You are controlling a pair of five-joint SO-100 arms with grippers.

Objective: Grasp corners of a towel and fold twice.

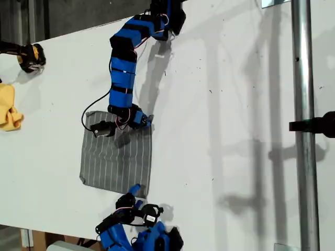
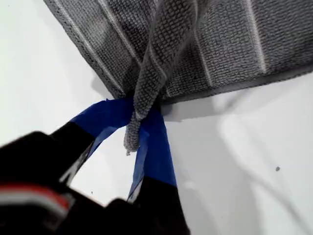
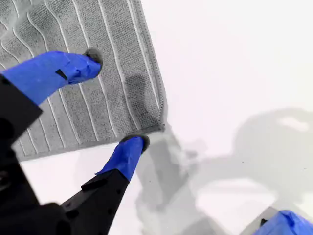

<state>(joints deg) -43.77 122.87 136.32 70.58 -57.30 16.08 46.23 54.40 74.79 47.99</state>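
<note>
The grey striped towel (image 1: 118,159) lies mostly flat on the white table. The arm reaching down from the exterior view's top carries my first gripper (image 1: 145,121), at the towel's far right corner in that view. It is shut (image 2: 134,122) on that corner (image 2: 133,134), and the cloth (image 2: 220,44) rises from the pinch in a narrow ridge. My second gripper (image 1: 133,191), on the arm at the exterior view's bottom, stands open (image 3: 115,100) at the near right corner (image 3: 160,128). One fingertip (image 3: 93,58) is over the towel (image 3: 122,49); the other fingertip (image 3: 137,142) is at its hem.
A plain yellow cloth (image 1: 8,107) lies at the exterior view's left edge, with a yellow-and-black object (image 1: 31,56) above it. A metal pole (image 1: 303,78) with a black clamp (image 1: 314,125) runs down the exterior view's right side. A black cable (image 1: 86,112) loops beside the first arm.
</note>
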